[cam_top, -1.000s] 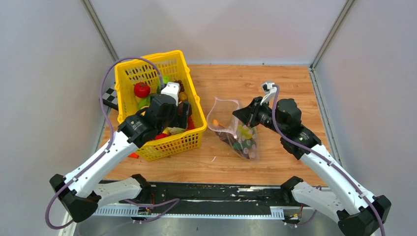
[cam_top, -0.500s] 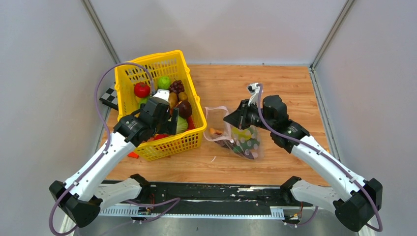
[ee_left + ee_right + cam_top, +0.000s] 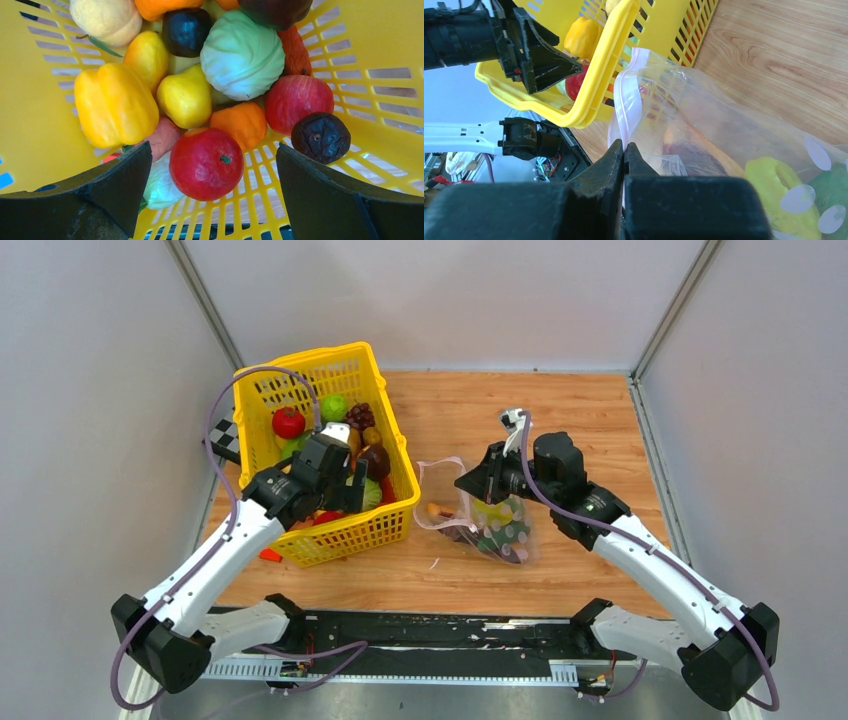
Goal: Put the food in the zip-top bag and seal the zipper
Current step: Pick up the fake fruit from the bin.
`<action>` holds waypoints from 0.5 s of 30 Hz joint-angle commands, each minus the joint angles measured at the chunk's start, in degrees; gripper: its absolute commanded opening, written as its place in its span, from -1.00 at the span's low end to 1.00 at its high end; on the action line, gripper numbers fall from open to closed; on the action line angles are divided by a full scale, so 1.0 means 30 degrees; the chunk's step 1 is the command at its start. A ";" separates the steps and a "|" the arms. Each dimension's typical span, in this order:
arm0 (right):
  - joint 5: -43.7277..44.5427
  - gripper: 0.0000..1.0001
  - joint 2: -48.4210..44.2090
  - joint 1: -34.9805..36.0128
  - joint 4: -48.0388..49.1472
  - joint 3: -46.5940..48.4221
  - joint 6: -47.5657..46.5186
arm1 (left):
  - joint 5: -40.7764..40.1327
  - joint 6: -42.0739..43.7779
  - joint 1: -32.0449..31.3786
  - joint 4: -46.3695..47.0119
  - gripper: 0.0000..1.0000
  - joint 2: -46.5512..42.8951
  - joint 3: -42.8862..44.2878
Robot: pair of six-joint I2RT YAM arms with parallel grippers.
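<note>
Toy food fills the yellow basket (image 3: 262, 390): a red tomato (image 3: 206, 163), a green cabbage (image 3: 242, 55), a yellow pepper (image 3: 114, 104) and others. My left gripper (image 3: 212, 187) is open inside the basket, its jaws either side of the tomato, not touching it; it also shows in the top view (image 3: 352, 483). The zip-top bag (image 3: 482, 527) lies on the table right of the basket with some food inside. My right gripper (image 3: 624, 148) is shut on the bag's pinkish zipper strip (image 3: 626, 107) and holds that edge up; it also shows in the top view (image 3: 465, 483).
The basket's right wall (image 3: 602, 75) stands close beside the bag's mouth. A black-and-white marker (image 3: 222, 438) lies left of the basket. An orange-red block (image 3: 270, 555) lies at the basket's near corner. Bare wooden table (image 3: 580, 410) lies behind the right arm.
My right gripper has pulled the bag's zipper edge left and lower, towards the basket. My left gripper has shifted nearer inside the basket, staying open.
</note>
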 commanded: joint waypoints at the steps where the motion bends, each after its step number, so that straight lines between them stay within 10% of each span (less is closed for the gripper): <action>1: -0.0207 -1.00 -0.0066 0.0046 0.0423 0.0799 -0.0342 | 0.1917 0.0871 -0.0026 -0.0949 1.00 0.0883 -0.0834; 15: 0.0415 -1.00 -0.0376 0.0057 0.0095 0.0740 -0.0365 | 0.2538 0.0423 0.1511 -0.0857 1.00 0.3197 -0.1630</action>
